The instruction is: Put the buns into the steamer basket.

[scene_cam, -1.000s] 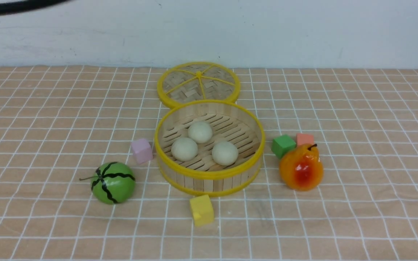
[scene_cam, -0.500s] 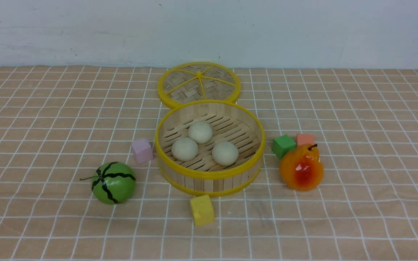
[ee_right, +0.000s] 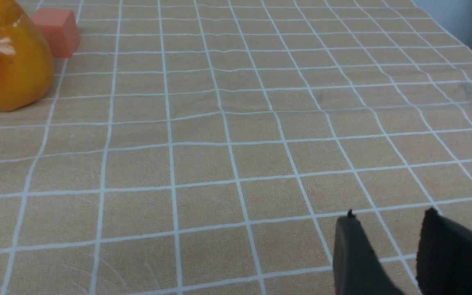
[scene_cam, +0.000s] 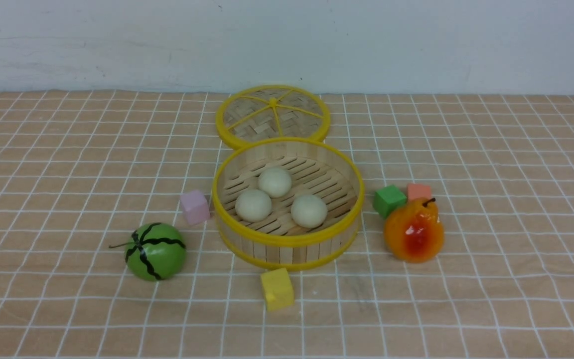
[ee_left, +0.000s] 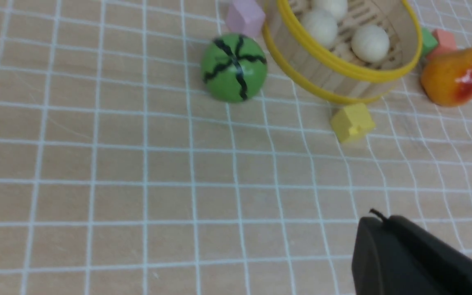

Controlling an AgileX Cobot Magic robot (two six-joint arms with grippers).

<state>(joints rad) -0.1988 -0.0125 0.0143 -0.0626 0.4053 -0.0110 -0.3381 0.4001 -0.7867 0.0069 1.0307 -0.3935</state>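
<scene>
Three cream buns [scene_cam: 275, 181] [scene_cam: 253, 205] [scene_cam: 309, 210] lie on the slatted floor of the steamer basket [scene_cam: 287, 241] at the table's middle. They also show in the left wrist view [ee_left: 369, 42], inside the basket [ee_left: 342, 69]. My left gripper [ee_left: 383, 221] is shut and empty, above bare cloth, well short of the basket. My right gripper [ee_right: 389, 217] is open and empty over bare cloth, off to the side of the pear. Neither gripper shows in the front view.
The woven lid [scene_cam: 272, 115] lies behind the basket. A green striped melon [scene_cam: 156, 251] and pink cube [scene_cam: 195, 207] sit to its left, a yellow cube [scene_cam: 277, 288] in front, and a pear [scene_cam: 413, 231], green cube [scene_cam: 389, 200] and orange cube [scene_cam: 419, 191] to its right.
A dark arm part at the top left edge of the front view has gone out of view. The buns and the other objects have not moved.
</scene>
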